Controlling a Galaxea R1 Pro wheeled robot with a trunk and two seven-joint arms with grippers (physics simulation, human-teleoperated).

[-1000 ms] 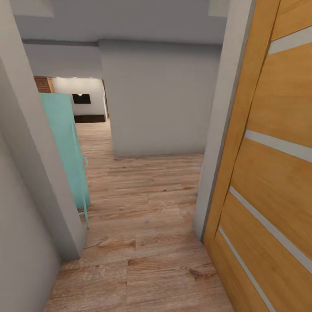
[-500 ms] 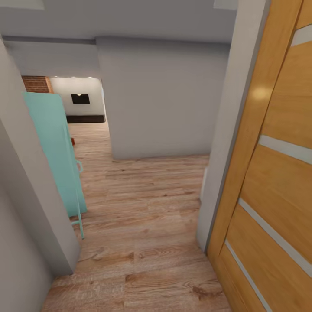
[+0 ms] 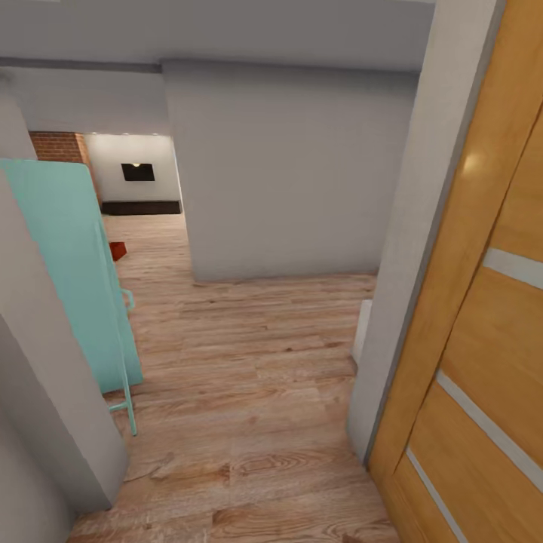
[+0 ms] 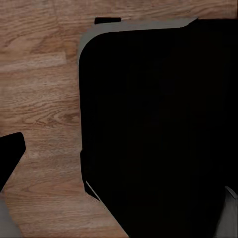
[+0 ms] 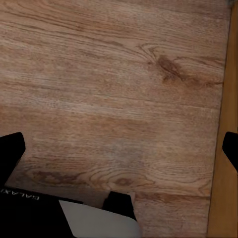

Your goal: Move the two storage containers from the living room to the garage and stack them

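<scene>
Hallway, wood floor (image 3: 249,392), orange door (image 3: 483,339).

Head camera high, looking forward and down a doorway beside the wooden door (image 3: 483,317). Both wrist cameras face straight down, close above the shared plank floor (image 5: 109,74).

You are looking down a hallway of light wood plank flooring (image 3: 249,362). A wooden door (image 3: 483,324) with pale horizontal stripes is filling the right of the frame, beside a grey-white door jamb (image 3: 403,249). A turquoise panel (image 3: 72,271) is leaning at the left, behind a grey wall edge (image 3: 45,392). A grey wall (image 3: 286,166) is facing you at centre. At upper left, a small red object (image 3: 117,250) is sitting on the planks, with a brick wall (image 3: 56,145) beyond.
</scene>
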